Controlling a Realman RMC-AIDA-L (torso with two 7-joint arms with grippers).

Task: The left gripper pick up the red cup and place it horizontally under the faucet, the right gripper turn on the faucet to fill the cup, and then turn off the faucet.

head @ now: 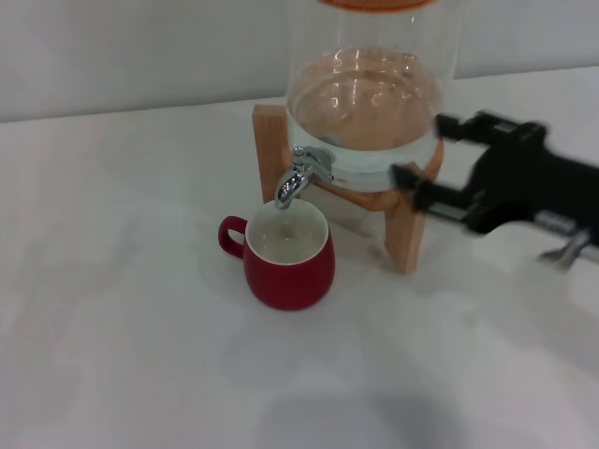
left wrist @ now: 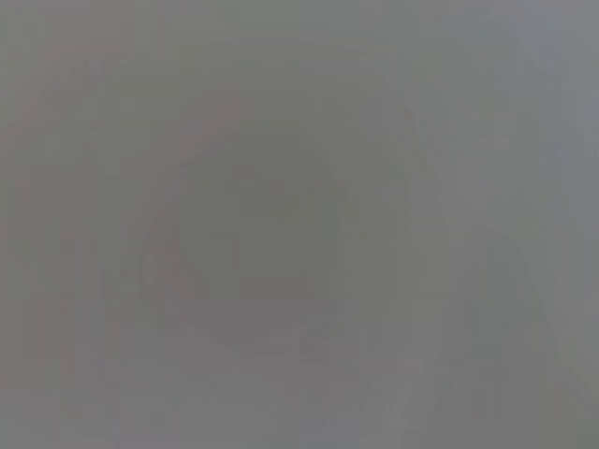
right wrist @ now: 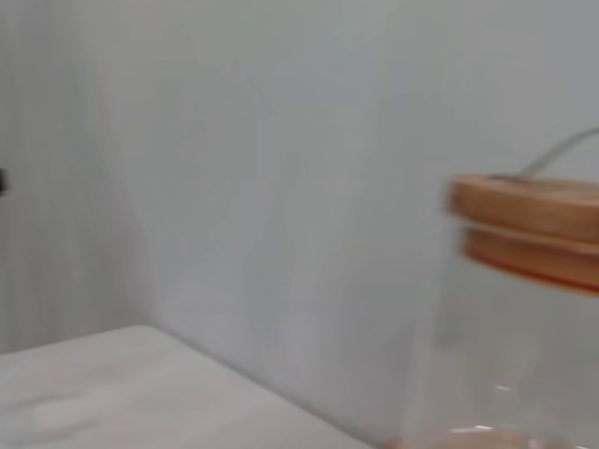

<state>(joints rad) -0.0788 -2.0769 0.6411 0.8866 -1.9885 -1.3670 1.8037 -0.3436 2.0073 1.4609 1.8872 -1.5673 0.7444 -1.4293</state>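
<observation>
The red cup stands upright on the white table, its white inside showing and its handle pointing left. It sits right under the spout of the chrome faucet, which is fixed to the clear glass jar on a wooden stand. My right gripper is open at the right of the jar, its black fingers pointing left toward the stand, apart from the faucet. My left gripper is out of view; the left wrist view shows only plain grey.
The white table stretches left and in front of the cup. A pale wall stands behind the jar. The right wrist view shows the jar's wooden lid and the wall.
</observation>
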